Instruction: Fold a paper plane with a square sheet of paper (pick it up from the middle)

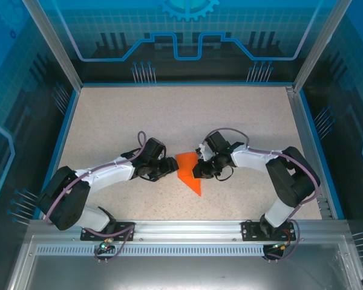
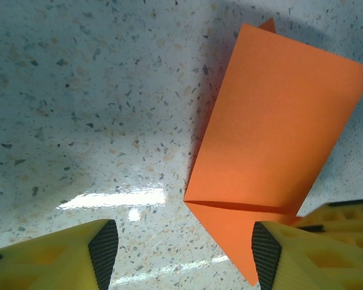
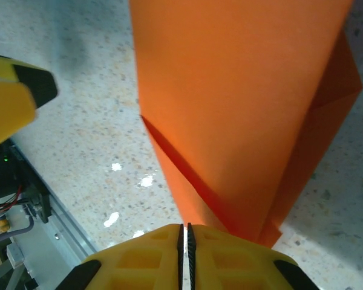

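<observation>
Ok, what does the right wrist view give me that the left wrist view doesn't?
Right wrist: the right fingers closed together at the orange paper's edge; whether they pinch it I can't tell. Also the frame rail at lower left. Left wrist: the left fingers standing apart, with the paper's pointed tip beside one. Both: the folded paper on the speckled table, plus part of the other arm's fingers.

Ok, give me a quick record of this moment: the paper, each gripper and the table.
paper: orange paper, folded to a pointed shape, lying mid-table between the two arms
left gripper: open, low over the table with one corner of the paper near its fingers
right gripper: shut, at the paper's edge; cannot tell if it pinches the paper
table: light, speckled
</observation>
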